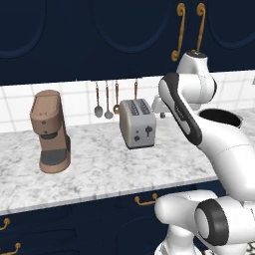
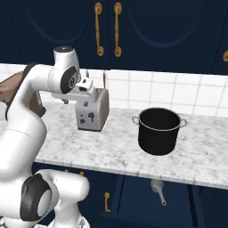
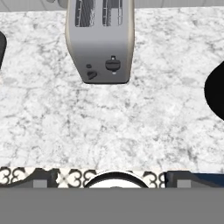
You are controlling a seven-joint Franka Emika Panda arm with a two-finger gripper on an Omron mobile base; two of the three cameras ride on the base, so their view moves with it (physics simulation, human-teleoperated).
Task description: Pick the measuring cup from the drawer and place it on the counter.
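Observation:
The measuring cup (image 2: 156, 186), small and silver with a handle, lies in the open navy drawer (image 2: 138, 200) under the counter's front edge, below the pot. The marble counter (image 1: 99, 169) (image 2: 111, 153) (image 3: 131, 122) runs across all views. My gripper (image 2: 90, 94) (image 1: 158, 109) hangs high above the counter, just in front of the toaster and well above and left of the drawer. In the hand view its fingertips (image 3: 40, 184) stand wide apart at the bottom with nothing between them, so the gripper (image 3: 111, 184) is open.
A silver toaster (image 1: 138, 123) (image 2: 92, 111) (image 3: 100, 39) stands at the counter's back. A black pot (image 2: 159, 130) (image 1: 221, 118) sits to its right, a brown coffee machine (image 1: 50, 132) to its left. Spoons (image 1: 107, 102) hang on the tiled wall.

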